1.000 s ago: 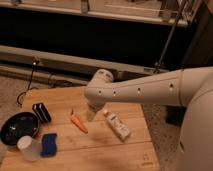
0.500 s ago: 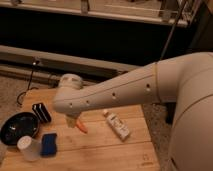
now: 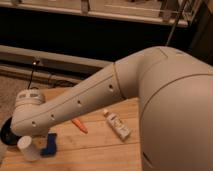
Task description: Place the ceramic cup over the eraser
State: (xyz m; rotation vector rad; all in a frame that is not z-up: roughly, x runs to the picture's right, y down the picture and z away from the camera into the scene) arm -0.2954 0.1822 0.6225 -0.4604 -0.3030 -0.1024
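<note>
The small white ceramic cup (image 3: pixel 28 148) stands upright at the front left of the wooden table (image 3: pixel 100 155), next to the blue pad (image 3: pixel 50 145). My arm reaches across the table from the right, and its wrist (image 3: pixel 30 100) hangs over the table's left end. My gripper (image 3: pixel 22 131) is at the arm's lower end, just above and behind the cup, mostly covered by the arm. The black eraser is hidden behind the arm.
A dark round bowl (image 3: pixel 6 131) sits at the left edge, partly covered by the arm. An orange object (image 3: pixel 79 125) and a white tube-like item (image 3: pixel 117 125) lie mid-table. A dark shelf unit stands behind the table.
The arm has swung further left and closer to the camera. Its end has moved from mid-table to above the cup, and it now covers the eraser.
</note>
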